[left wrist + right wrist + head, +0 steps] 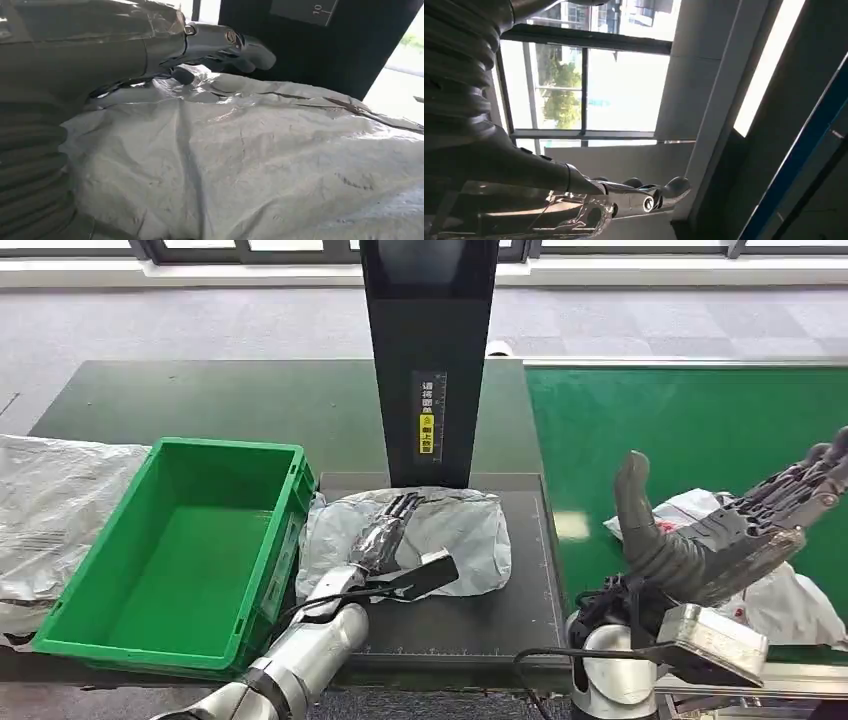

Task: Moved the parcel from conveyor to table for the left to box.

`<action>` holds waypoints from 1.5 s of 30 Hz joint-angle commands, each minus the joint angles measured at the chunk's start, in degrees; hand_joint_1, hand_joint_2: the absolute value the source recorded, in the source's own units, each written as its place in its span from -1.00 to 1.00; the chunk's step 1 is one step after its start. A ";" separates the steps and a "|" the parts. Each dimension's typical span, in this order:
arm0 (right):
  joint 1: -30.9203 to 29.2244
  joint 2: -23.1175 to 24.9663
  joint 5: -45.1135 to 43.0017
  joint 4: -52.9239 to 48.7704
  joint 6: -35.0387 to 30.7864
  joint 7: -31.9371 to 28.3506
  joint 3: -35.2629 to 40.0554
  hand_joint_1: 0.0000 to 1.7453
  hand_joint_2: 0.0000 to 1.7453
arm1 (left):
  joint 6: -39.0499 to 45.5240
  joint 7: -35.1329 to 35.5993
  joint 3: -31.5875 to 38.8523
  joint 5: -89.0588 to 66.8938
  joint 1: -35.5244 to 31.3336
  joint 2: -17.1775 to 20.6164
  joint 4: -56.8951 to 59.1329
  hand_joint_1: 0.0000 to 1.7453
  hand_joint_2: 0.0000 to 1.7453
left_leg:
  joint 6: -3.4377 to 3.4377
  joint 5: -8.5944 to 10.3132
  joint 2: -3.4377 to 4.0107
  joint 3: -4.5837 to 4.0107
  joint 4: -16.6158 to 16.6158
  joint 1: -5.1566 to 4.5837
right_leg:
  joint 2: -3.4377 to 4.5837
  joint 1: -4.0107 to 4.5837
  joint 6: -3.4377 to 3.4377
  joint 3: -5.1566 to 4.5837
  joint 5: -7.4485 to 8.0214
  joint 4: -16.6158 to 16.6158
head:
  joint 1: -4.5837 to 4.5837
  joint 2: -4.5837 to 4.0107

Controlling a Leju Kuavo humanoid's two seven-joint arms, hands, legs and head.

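A crumpled silver-grey parcel lies on the black platform of the table, just right of the green crate. My left hand rests on top of the parcel with its fingers stretched flat toward the black pillar. The left wrist view shows the parcel's wrinkled skin under that hand. My right hand hangs open above the green conveyor, fingers spread, thumb up, nothing in it. In the right wrist view this hand faces windows and ceiling.
A black pillar with a yellow label stands right behind the parcel. Another white parcel lies on the conveyor under my right hand. Crumpled clear plastic lies left of the crate, which holds nothing.
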 commanded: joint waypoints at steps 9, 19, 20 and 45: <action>4.02 3.13 -2.22 2.27 0.09 0.11 -1.97 -1.00 1.00 | -6.05 2.33 -0.82 -5.12 -1.07 2.26 5.68 1.00 1.00 | -0.05 0.01 0.02 0.36 -0.25 0.04 | -0.04 0.05 -0.02 0.37 0.01 -0.23 | 0.00 -0.02; 5.21 4.09 -1.20 0.07 0.09 0.11 -3.05 -1.00 1.00 | -8.18 3.77 -0.51 -8.33 -1.39 1.33 6.83 1.00 1.00 | -0.04 -0.02 -0.01 0.43 -0.19 0.02 | -0.08 0.02 -0.01 0.43 -0.03 -0.17 | 0.00 0.00; 5.26 4.09 -1.20 0.01 0.09 0.11 -3.16 -1.00 1.00 | -8.30 3.75 -0.42 -8.37 -1.48 1.21 6.88 1.00 1.00 | -0.05 -0.02 -0.02 0.47 -0.24 0.03 | -0.11 0.03 -0.01 0.49 -0.03 -0.21 | 0.00 0.00; 6.58 3.85 0.01 -0.38 0.09 0.11 -3.58 -1.00 1.00 | 19.17 -11.99 7.17 -1.17 13.28 0.13 -67.91 1.00 1.00 | -0.06 -0.15 0.18 0.15 0.02 0.10 | 0.12 0.10 -0.03 0.08 -0.08 0.00 | -0.02 0.00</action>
